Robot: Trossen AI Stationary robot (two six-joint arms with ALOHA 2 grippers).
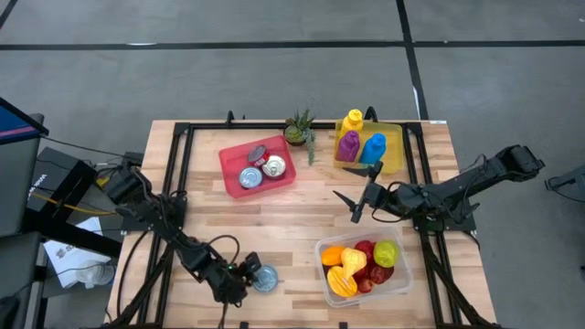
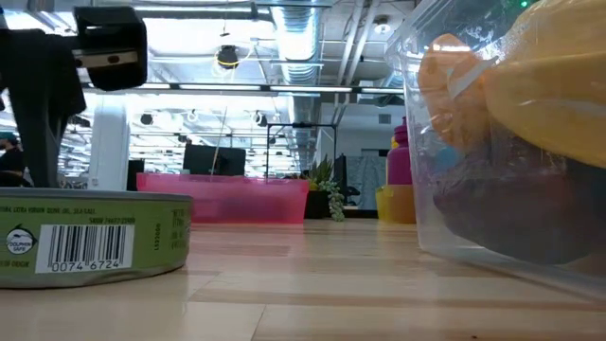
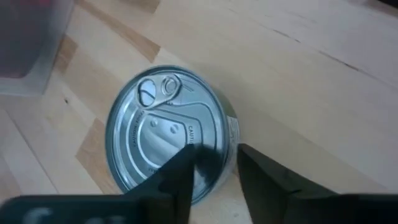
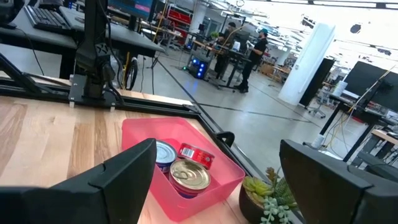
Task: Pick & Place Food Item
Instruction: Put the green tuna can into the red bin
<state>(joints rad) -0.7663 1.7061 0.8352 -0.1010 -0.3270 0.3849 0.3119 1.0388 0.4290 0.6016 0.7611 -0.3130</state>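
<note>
A flat silver can (image 1: 265,279) with a pull tab lies on its base near the table's front edge, left of centre; it also shows in the low view (image 2: 90,237) and in the left wrist view (image 3: 168,137). My left gripper (image 3: 216,151) slants down at the can's edge, open a narrow way. One finger (image 3: 186,171) is over the lid and the other (image 3: 261,180) is outside the wall. My right gripper (image 1: 353,205) hangs open above the table's middle, pointing level toward the red bin, with nothing between its fingers (image 4: 217,149). My left gripper stands astride the can's rim (image 3: 231,140), slanting down from the table's left. One finger is above the lid and one is beside the wall. I cannot tell whether either finger touches the can. The can rests flat on the table.
A red bin (image 1: 259,167) at the back holds three cans. A clear tub (image 1: 364,267) of fruit stands at the front right. A yellow bin (image 1: 370,146) with bottles and a small plant (image 1: 297,128) stand at the far edge. Bare wood lies between them.
</note>
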